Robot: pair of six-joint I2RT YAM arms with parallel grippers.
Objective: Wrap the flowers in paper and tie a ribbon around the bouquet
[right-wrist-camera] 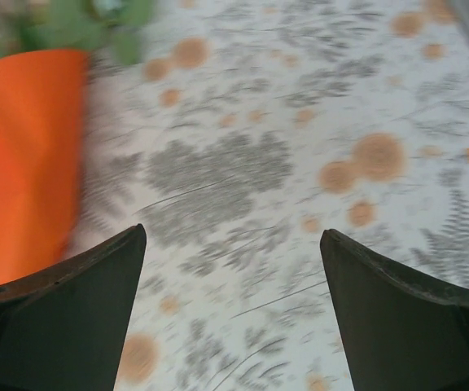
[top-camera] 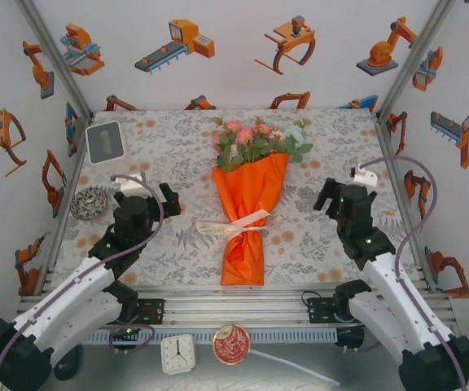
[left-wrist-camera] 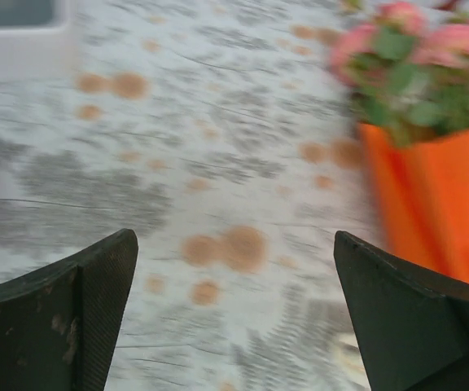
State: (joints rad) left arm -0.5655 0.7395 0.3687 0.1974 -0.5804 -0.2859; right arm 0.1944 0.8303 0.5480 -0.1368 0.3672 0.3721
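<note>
On the flowered tablecloth [top-camera: 177, 147], the bouquet [top-camera: 249, 213] is laid in the middle, its long line set from 6 to 12 o'clock. The roses [top-camera: 255, 140] are pointed to 12, and the orange paper [top-camera: 251, 195] tip to 6. The left gripper [top-camera: 165, 195] at 9 and the right gripper [top-camera: 330, 198] at 3 are spread wide; nothing is held. If the ribbon [top-camera: 234, 226] is tied loosely, it could be slipped off by a bump, and the paper unrolled.

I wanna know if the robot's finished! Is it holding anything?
Nothing. The left gripper and the right gripper are both open and empty, one on each side of the bouquet.
</note>
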